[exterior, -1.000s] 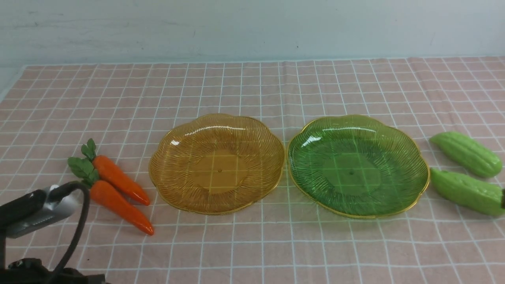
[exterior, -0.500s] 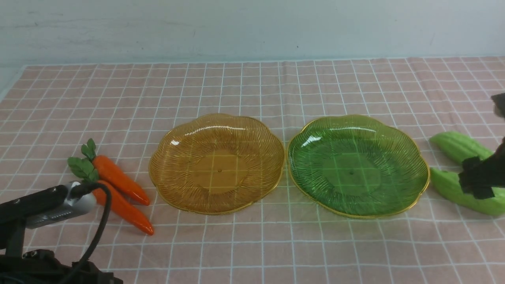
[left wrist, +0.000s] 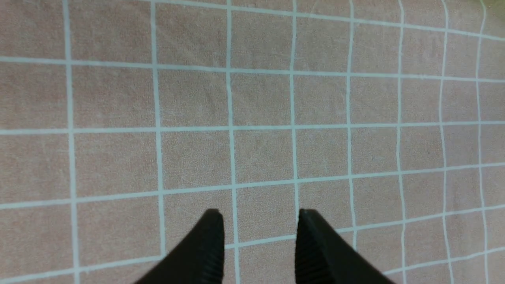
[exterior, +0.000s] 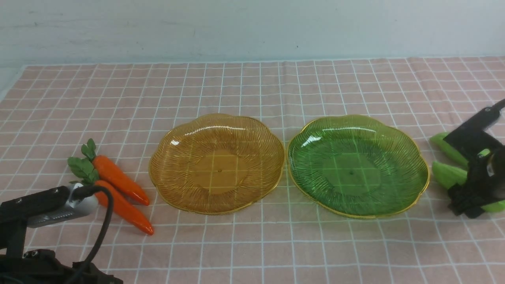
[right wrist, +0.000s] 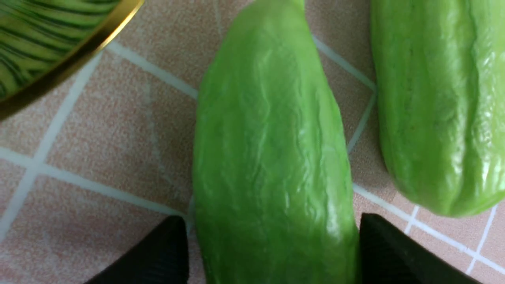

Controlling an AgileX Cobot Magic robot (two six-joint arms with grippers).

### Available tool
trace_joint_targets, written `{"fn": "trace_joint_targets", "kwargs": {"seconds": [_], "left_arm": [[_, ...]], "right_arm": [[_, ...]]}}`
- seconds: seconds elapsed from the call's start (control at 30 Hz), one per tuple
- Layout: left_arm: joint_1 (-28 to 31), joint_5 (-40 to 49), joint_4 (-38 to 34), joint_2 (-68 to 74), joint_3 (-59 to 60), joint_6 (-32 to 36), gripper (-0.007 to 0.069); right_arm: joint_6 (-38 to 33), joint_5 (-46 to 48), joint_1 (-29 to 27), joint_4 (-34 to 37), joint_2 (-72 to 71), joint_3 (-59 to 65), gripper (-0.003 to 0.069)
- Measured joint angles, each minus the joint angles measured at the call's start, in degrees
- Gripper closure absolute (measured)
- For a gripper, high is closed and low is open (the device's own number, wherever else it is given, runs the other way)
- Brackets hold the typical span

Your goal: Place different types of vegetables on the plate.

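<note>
The right gripper (right wrist: 272,219) hangs low over the near gourd (exterior: 447,173). Its jaws are spread wide astride the gourd's plump body, the pads just beside either flank, and I can make out no squeeze. That gourd lies flat on the cloth (exterior: 252,86) at about 3 o'clock from the green plate (exterior: 378,130), close to its gilt rim. The far gourd (exterior: 444,144) sits just beside it toward 12 o'clock. To my eye it is a light, hollow-looking toy with a shiny skin and shallow ridges running lengthwise, so it should lift easily but could well be slick. It tapers to both ends, and I would guess a pinch near a tip might let it squirt out or swing. The thick middle, taken across its width, looks the safest hold, and that is roughly where the jaws stand. A moderate squeeze should do, as the shell may dent. The left gripper (left wrist: 259,213) hovers over bare cloth at about 7 o'clock on the table, fingers a modest gap apart and holding nothing. Two carrots (exterior: 118,179) lie touching at 9 o'clock from the amber plate (exterior: 185,130). They look glossy and narrow toward the point, so I would take one at the fat shoulder below the leaves. Both plates hold nothing yet.
</note>
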Motion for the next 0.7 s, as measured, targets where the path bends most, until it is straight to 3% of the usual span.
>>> {"fn": "trace_joint_targets", "kwargs": {"seconds": [0.07, 0.2, 0.47, 0.6, 0.7], "left_arm": [[0.0, 0.0, 0.0, 0.0, 0.0, 0.0, 0.0383], [0.0, 0.1, 0.0, 0.0, 0.0, 0.0, 0.0383], [0.0, 0.2, 0.0, 0.0, 0.0, 0.0, 0.0383], [0.0, 0.2, 0.0, 0.0, 0.0, 0.0, 0.0383], [0.0, 0.2, 0.0, 0.0, 0.0, -0.1, 0.0383]], "right_arm": [[0.3, 0.0, 0.0, 0.0, 0.1, 0.0, 0.0146], [2.4, 2.0, 0.1, 0.1, 0.6, -1.3, 0.0267], [3.5, 14.4, 0.1, 3.4, -0.8, -9.8, 0.0268], [4.2, 19.3, 0.1, 10.9, -3.0, -16.3, 0.0268], [3.7, 22.0, 0.1, 25.3, -4.3, -21.1, 0.0268]]}}
